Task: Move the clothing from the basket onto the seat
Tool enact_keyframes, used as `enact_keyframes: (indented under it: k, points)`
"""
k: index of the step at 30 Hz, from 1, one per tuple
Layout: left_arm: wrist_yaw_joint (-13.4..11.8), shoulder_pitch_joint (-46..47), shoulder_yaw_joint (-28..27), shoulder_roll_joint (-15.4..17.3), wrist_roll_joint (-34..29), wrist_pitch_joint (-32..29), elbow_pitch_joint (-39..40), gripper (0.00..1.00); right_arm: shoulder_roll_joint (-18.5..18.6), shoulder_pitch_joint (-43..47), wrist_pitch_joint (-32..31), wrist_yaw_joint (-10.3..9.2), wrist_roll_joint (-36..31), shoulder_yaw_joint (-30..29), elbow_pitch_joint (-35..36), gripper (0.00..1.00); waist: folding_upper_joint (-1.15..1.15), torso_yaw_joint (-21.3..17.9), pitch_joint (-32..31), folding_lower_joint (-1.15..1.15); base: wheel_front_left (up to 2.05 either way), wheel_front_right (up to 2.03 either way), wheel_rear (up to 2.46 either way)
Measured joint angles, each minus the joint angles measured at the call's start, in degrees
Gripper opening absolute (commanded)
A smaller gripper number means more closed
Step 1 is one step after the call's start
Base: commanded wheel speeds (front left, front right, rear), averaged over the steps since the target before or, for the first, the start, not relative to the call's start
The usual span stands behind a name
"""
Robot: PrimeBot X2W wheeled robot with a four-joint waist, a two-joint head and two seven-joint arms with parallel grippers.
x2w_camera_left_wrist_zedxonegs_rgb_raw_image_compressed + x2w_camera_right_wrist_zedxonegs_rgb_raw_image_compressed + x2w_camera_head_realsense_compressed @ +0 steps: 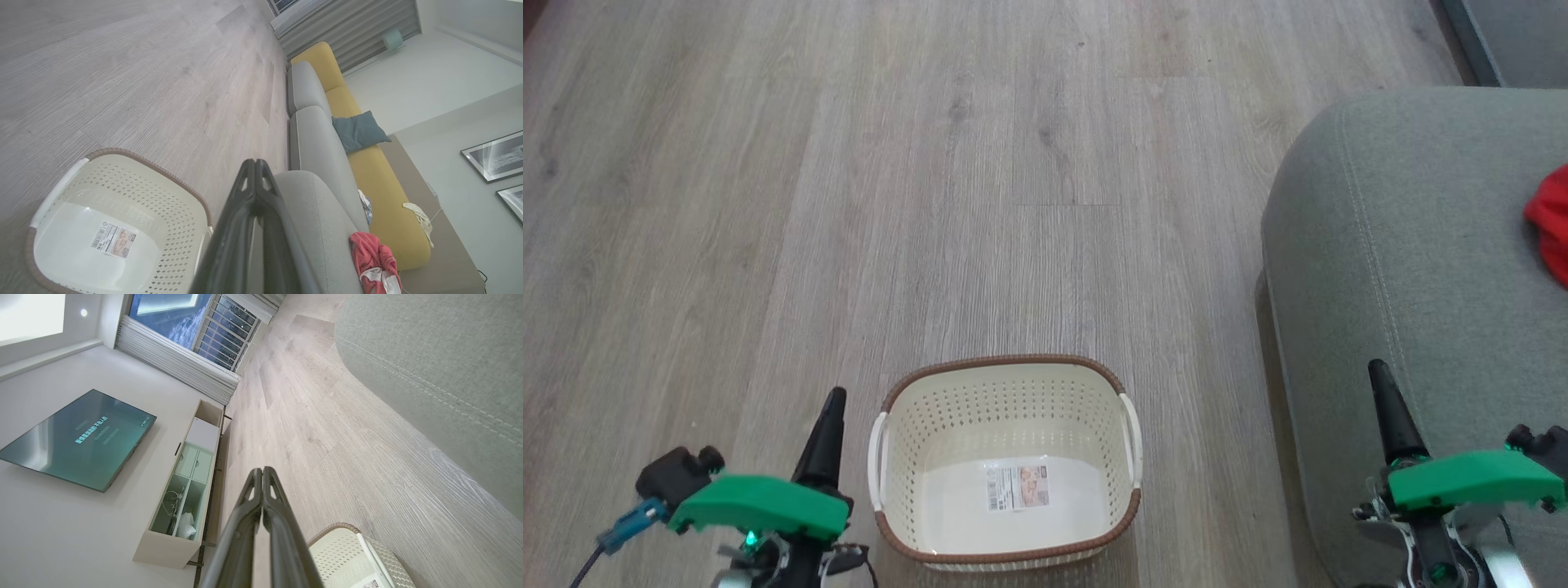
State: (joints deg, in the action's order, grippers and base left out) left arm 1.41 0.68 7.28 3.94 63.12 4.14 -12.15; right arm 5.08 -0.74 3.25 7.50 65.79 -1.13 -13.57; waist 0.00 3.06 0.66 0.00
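The cream basket (pixel 894 457) stands on the wood floor between my arms, and only a paper label lies on its floor. It shows too in the left wrist view as the basket (pixel 171 208) and at the bottom of the right wrist view as the basket (pixel 347 549). Red clothing (pixel 1553 220) lies on the grey-green seat (pixel 1405 245) at the right edge. In the left wrist view the clothing (pixel 374 255), red with white parts, rests on the seat (pixel 318 220). My left gripper (pixel 834 398) is shut and empty left of the basket. My right gripper (pixel 1377 369) is shut and empty over the seat's front corner.
A long sofa with yellow back cushions (pixel 367 163) and a teal pillow (pixel 357 130) runs along the wall. A low TV cabinet (pixel 184 490) and a wall screen (pixel 77 439) stand across the room. Bare wood floor (pixel 931 180) stretches beyond the basket.
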Motion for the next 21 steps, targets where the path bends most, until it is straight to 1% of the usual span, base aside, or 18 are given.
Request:
enact_keyframes:
  k: [16,21]
  points:
    - [1.53,0.54,-2.75,0.01,9.69,-2.56,-1.14,0.0,-0.44,-0.09,-2.78,0.0,8.42,-1.56,-0.67,0.0,0.0,-0.97,-0.15,0.0,0.0,0.0,0.0]
    - [2.48,0.66,-3.7,0.01,12.66,-3.15,-1.41,0.0,-0.74,-1.01,-3.43,-0.01,10.93,-2.12,-0.98,0.0,0.0,-1.27,-0.2,0.0,0.0,0.0,0.0]
